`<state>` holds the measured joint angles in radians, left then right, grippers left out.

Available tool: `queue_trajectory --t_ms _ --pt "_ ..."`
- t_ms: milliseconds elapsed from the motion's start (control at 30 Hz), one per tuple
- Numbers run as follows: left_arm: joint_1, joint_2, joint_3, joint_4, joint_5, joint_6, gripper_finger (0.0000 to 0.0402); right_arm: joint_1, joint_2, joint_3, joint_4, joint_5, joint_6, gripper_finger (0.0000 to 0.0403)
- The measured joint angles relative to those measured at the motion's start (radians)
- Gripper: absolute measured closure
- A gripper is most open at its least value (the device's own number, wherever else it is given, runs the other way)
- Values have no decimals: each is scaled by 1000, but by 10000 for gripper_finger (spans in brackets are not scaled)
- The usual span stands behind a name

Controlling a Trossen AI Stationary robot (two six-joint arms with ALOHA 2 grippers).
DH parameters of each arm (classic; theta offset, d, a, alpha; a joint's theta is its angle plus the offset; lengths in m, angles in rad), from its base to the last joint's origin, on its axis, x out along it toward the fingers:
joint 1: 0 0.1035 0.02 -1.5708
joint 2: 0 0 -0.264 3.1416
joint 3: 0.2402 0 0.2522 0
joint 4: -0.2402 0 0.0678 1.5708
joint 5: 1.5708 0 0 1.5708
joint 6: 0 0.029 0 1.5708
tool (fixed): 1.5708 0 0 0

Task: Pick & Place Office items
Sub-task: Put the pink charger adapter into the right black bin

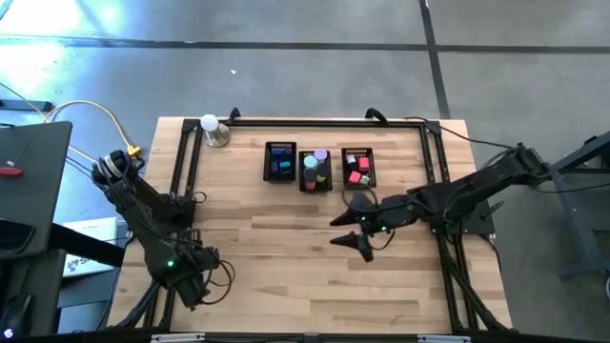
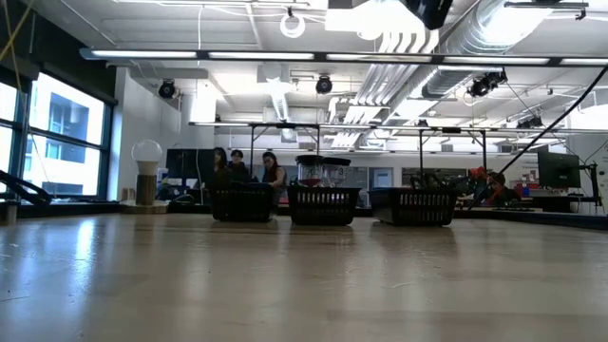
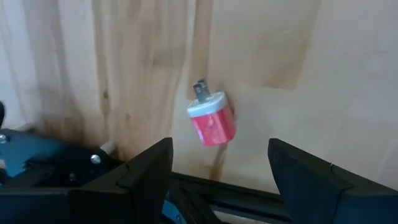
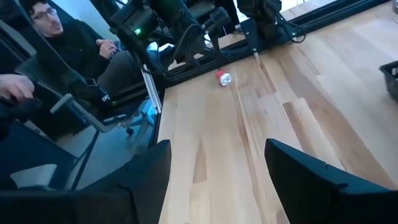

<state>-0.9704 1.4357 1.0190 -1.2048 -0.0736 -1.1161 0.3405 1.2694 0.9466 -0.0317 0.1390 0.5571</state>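
Both claws stand with their fingers apart and nothing between them: the left gripper (image 3: 217, 177) hangs low at the near left edge of the table (image 1: 286, 257), its two dark fingers spread wide over a small red-and-white plug (image 3: 211, 121) that lies on its side on the wood just ahead of them, untouched; the right gripper (image 1: 355, 232) reaches in from the right side to mid-table, fingers likewise parted over bare boards, in front of the bins. The surface is pale butcher-block wood with darker streaks, framed by a black rail. Along its far side sit three black mesh bins in a row — the left bin (image 1: 280, 162) holding blue and purple pieces, the middle bin (image 1: 315, 170) teal, purple and a dark round piece, the right bin (image 1: 358, 167) pink and red blocks. A white ball on a metal base (image 1: 212, 129) stands at the far left corner. Beyond the table is a grey concrete floor, and the low view shows an open workshop — ceiling ducts, strip lights, tall windows on the left and people seated at desks behind the bins. In the right wrist view a person (image 4: 68, 43) sits just off the table's edge.
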Motion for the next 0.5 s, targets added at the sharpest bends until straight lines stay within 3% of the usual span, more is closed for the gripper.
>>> queue_trajectory --t_ms 500 --pt "-17 -19 -30 88 26 87 149 32 193 0 392 -34 75 154"
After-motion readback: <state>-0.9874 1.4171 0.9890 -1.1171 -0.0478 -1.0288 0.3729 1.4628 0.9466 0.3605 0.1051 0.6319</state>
